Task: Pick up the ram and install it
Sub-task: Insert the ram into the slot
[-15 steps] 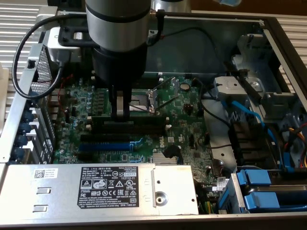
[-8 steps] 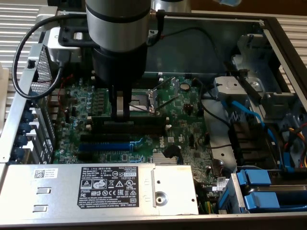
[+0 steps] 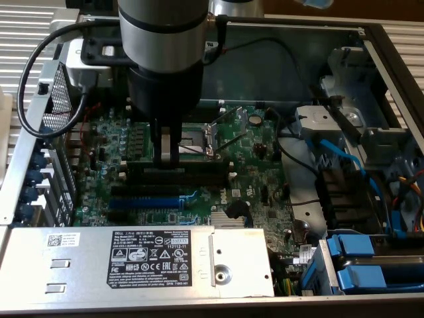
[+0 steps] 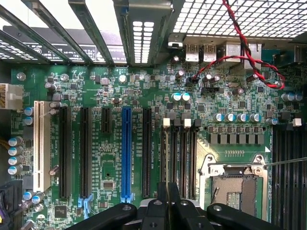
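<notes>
Open computer case [image 3: 371, 40] lying flat, motherboard [image 3: 255, 179] facing up. The arm comes straight down from above and its claw [image 3: 166, 158] sits over the bank of memory slots [image 3: 199, 179], just beside the CPU socket [image 3: 199, 136]. Claw closed on the ram [image 3: 195, 165]. The two fingers [image 3: 161, 147] pinch the stick partway along its length, nearer its end toward the exterior view's left. The ram stands on edge, long side parallel to the slots, directly over the slot farthest from the socket. It looks level, not tilted. Whether its lower edge is already down in the slot or just touching it, I cannot tell from here. On the far side of the memory bank from the socket lie the long black expansion slots, then the blue slot [image 3: 142, 202]. In front of those is the metal power-supply box [image 3: 86, 258] with its white-on-black label. Blue cables [image 3: 338, 156] run through the drive bay at the exterior view's right. A black cable [image 3: 26, 99] loops off the arm at the exterior view's left. From the wrist view the claw [image 4: 168, 195] is narrowed to a slim gap above the memory slots [image 4: 184, 158], which have white end clips [image 4: 187, 122]. The blue slot [image 4: 126, 153], a white slot [image 4: 43, 143] and a twisted red-and-black wire pair [image 4: 240, 48] are all well apart from the claw.
</notes>
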`<state>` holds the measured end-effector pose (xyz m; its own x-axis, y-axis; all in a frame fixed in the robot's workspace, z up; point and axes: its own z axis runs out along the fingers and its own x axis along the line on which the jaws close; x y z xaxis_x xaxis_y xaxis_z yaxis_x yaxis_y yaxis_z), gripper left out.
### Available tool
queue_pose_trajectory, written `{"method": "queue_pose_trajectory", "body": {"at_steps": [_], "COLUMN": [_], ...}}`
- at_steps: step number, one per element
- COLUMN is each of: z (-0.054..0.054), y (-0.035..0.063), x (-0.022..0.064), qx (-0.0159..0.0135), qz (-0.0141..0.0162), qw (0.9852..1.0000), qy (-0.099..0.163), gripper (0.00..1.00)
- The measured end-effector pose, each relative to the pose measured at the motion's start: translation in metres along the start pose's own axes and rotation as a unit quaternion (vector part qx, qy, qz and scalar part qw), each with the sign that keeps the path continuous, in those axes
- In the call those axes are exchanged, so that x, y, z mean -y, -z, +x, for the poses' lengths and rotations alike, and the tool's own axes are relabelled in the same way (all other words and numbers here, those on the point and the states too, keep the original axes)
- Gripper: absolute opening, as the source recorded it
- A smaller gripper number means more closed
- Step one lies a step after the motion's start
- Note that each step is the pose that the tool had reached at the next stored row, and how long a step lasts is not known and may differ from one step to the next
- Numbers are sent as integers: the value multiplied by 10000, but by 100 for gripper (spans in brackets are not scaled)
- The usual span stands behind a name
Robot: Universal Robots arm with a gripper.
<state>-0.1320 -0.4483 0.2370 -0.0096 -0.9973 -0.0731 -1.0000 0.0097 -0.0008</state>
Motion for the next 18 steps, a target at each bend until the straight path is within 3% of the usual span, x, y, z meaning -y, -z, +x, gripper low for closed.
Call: {"method": "queue_pose_trajectory", "body": {"at_steps": [18], "z": [-7], "y": [-3], "x": [0], "qx": [0], "qz": [2], "qw": [10000], "qy": [-34], "gripper": [13]}}
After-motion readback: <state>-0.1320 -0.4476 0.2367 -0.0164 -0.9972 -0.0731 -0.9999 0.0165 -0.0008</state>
